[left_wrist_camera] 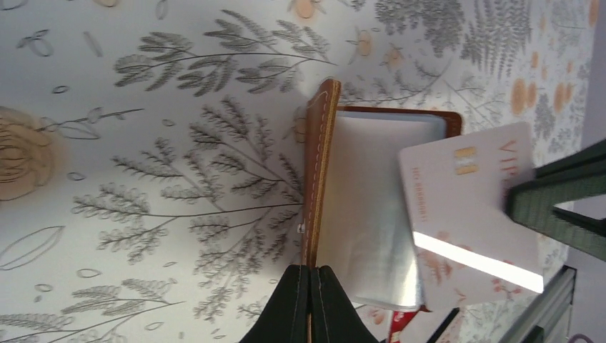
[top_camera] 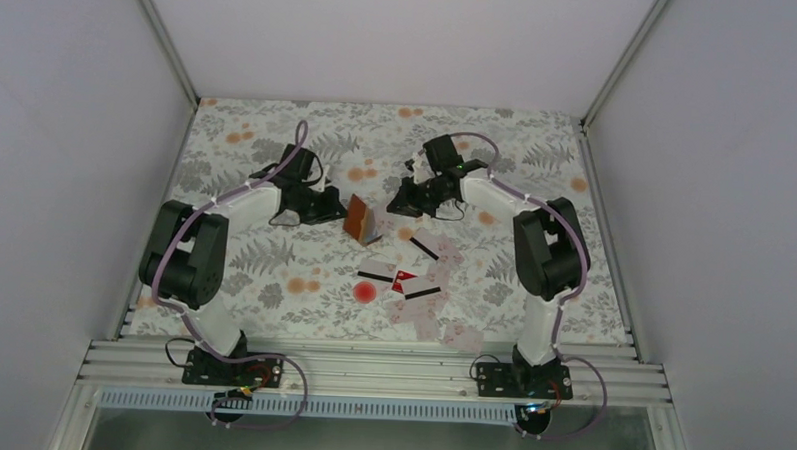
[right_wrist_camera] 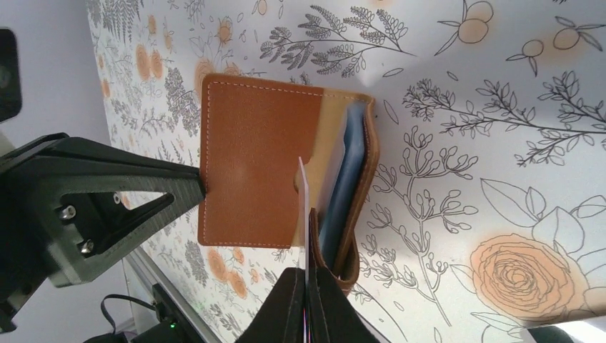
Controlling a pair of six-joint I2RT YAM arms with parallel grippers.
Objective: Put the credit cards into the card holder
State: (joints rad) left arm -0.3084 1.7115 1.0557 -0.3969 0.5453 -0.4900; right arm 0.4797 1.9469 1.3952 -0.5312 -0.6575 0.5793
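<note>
- One card holder (top_camera: 360, 220) stands on edge, part open, on the floral cloth (top_camera: 273, 266). It is brown outside, with clear pockets inside.
- Two grippers meet at it, one from each side.
- The left gripper (left_wrist_camera: 312, 304) is clamped tight on the card holder's stitched brown edge.
- The right gripper (right_wrist_camera: 307, 304) is pinched on one pale card (left_wrist_camera: 468, 207), which it holds against the card holder's open inner side.
- The pale card carries a gold chip and lettering. The lettering is too small to read.
- From the right wrist, the pale card shows only as a thin white edge in front of the tan pocket's notch. Whether its tip has entered a pocket cannot be told.
- The loose credit cards (top_camera: 427, 301) lie flat in a scatter, nearer the arm bases than the card holder and apart from it.
- Three of them show a black stripe.
- One red card (top_camera: 405, 281) is partly covered by the cards around it.
- Several more pale cards overlap, so the full count is uncertain.
- One round red spot (top_camera: 364, 292) sits on the cloth on the near side of the card holder, just beside the scatter.
- The left wrist view cuts off the card holder's lower corner behind its own fingers.
</note>
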